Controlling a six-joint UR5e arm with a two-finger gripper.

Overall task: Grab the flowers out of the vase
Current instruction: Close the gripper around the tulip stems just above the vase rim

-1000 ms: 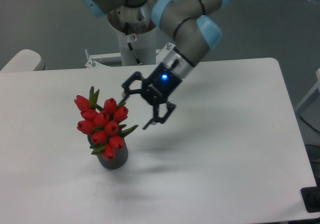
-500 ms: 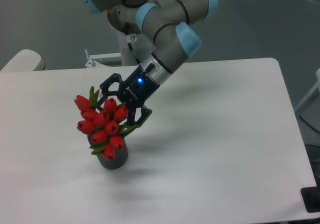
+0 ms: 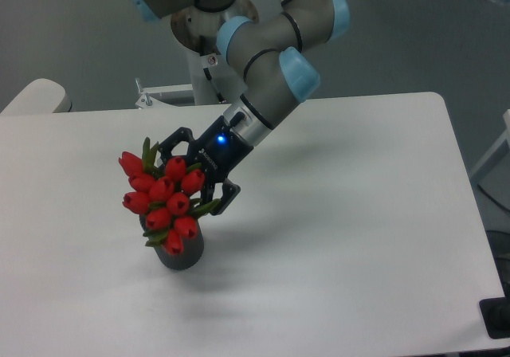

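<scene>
I see the flowers [image 3: 163, 200] standing in the vase [image 3: 182, 253] on the white worktop [image 3: 343, 213], left of centre, the bunch leaning up toward 11 o'clock. My gripper [image 3: 194, 171] comes in from 2 o'clock, its jaws spread wide around the upper right buds, one finger above them and one at the leaf on the right. It grips nothing that I can make out. A blue light glows on the wrist.
</scene>
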